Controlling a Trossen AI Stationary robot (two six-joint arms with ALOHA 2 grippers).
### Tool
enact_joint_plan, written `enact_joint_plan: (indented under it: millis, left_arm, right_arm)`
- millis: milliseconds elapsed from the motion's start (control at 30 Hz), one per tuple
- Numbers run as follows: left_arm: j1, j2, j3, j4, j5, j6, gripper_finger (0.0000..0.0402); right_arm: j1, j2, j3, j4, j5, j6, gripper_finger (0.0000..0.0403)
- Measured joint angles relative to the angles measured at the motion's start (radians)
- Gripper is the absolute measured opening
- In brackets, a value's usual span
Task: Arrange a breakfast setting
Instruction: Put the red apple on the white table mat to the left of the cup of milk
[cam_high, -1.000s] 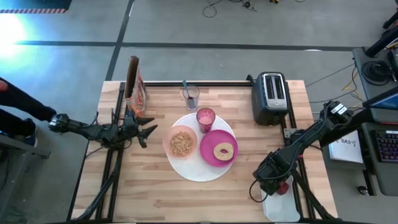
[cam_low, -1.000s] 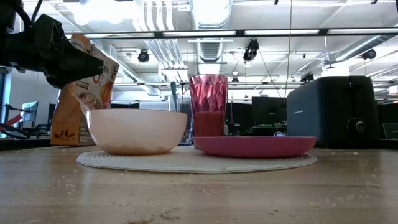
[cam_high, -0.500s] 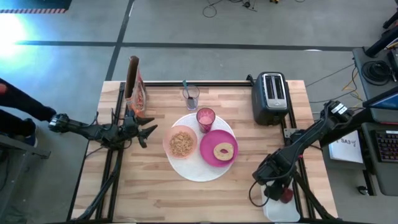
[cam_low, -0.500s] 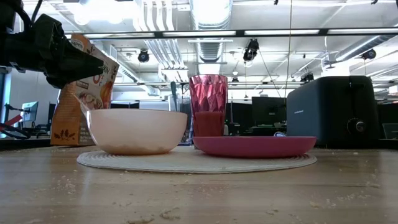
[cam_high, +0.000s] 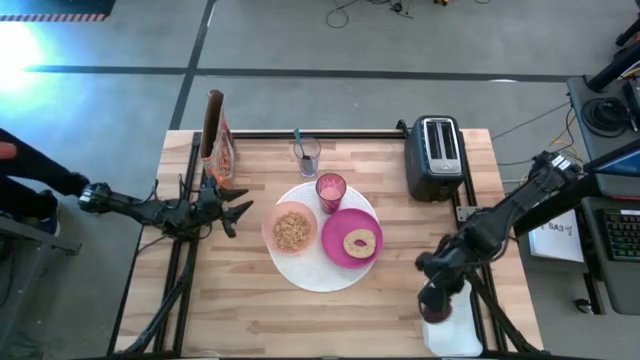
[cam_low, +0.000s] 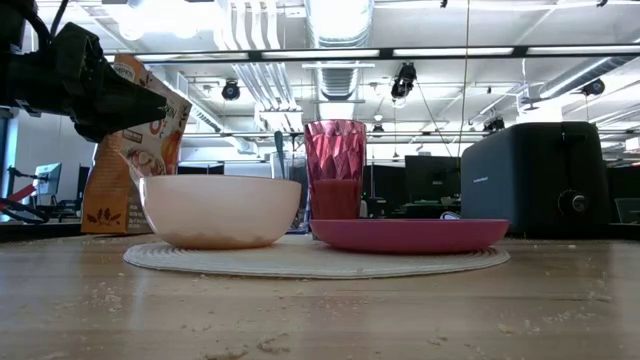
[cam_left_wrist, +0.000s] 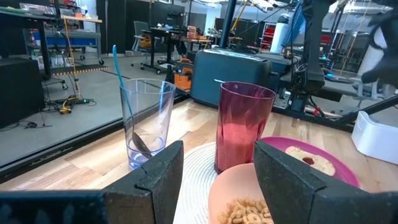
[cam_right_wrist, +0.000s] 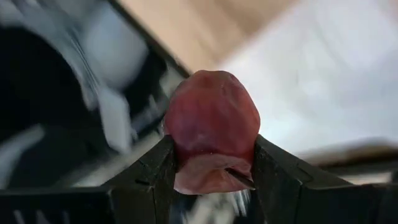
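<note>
Newly clamped fruit (cam_right_wrist: 211, 134), stubby, axisless

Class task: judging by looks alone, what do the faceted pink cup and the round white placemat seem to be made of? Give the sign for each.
Faceted pink cup: probably translucent plastic, glossy; light passes through its facets.
Round white placemat: seemingly woven or corded fibre, matte; concentric ribs show.
</note>
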Motion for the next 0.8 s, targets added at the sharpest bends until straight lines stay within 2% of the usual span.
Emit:
enact_joint_plan:
  millis: [200,400,633,800]
  left_arm:
    - [0.0,0.0,0.0,0.0,0.0,0.0,0.0178]
    - [0.0,0.0,0.0,0.0,0.0,0.0,0.0178]
    - [0.0,0.0,0.0,0.0,0.0,0.0,0.0178]
    - [0.0,0.0,0.0,0.0,0.0,0.0,0.0178]
  right_arm:
    - [-0.001,-0.073,0.012,0.007,0.326,-0.036,0.0162]
    - [-0.003,-0.076,0.012,0.008,0.562,-0.213,0.0162]
    - [-0.019,-0.027,0.012,0.054,0.749,-0.406,0.0162]
    - [-0.042,-0.006,0.012,0.058,0.821,-0.529,0.0163]
